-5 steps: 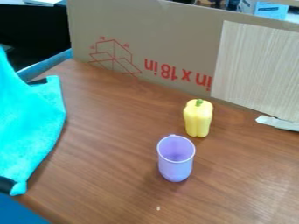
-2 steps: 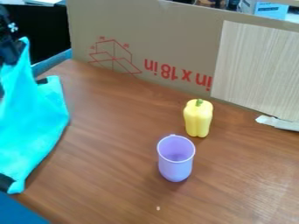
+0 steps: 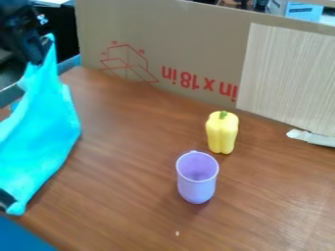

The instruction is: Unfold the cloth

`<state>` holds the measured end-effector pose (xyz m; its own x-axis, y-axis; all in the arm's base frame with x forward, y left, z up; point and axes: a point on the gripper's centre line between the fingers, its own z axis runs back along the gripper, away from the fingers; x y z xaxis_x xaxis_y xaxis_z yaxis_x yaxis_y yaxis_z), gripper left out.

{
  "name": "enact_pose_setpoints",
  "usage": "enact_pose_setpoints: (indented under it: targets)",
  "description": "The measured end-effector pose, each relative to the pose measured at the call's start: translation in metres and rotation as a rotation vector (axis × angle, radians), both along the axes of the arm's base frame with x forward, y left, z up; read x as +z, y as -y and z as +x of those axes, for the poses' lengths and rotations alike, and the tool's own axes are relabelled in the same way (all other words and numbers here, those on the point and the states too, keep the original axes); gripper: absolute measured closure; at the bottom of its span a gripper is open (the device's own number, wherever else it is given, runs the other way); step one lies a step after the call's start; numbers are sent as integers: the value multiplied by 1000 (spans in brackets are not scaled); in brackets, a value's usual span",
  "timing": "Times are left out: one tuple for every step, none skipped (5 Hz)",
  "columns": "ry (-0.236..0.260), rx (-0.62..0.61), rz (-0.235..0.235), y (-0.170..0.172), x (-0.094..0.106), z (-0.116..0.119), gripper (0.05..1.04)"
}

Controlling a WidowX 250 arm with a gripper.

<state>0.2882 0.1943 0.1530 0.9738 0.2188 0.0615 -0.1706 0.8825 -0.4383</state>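
Observation:
At the upper left, raised above the table, the black gripper (image 3: 40, 51) is shut on the top corner of the cloth. The bright turquoise cloth (image 3: 40, 125) hangs from it in a peak and spreads down along the table's left side, its right edge curving over the wood. Its lower end, with a black patch at the corner, lies near the table's front left edge. The left part of the cloth is cut off by the view's edge.
A purple cup (image 3: 197, 177) stands upright near the middle of the brown table (image 3: 131, 147), with a yellow toy pepper (image 3: 222, 132) just behind it. A cardboard panel (image 3: 190, 44) walls off the back. A whitish strip (image 3: 311, 138) lies at the right.
The gripper has come into view at the upper left and moved right, drawing the cloth's raised corner rightward. The cloth's lower corner has shifted slightly left. The cup and pepper have stayed put.

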Motion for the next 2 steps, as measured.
enact_pose_setpoints:
  targets:
    - [-12,21,18,17,-7,16,1027]
    - [-12,36,67,34,-19,34,1028]
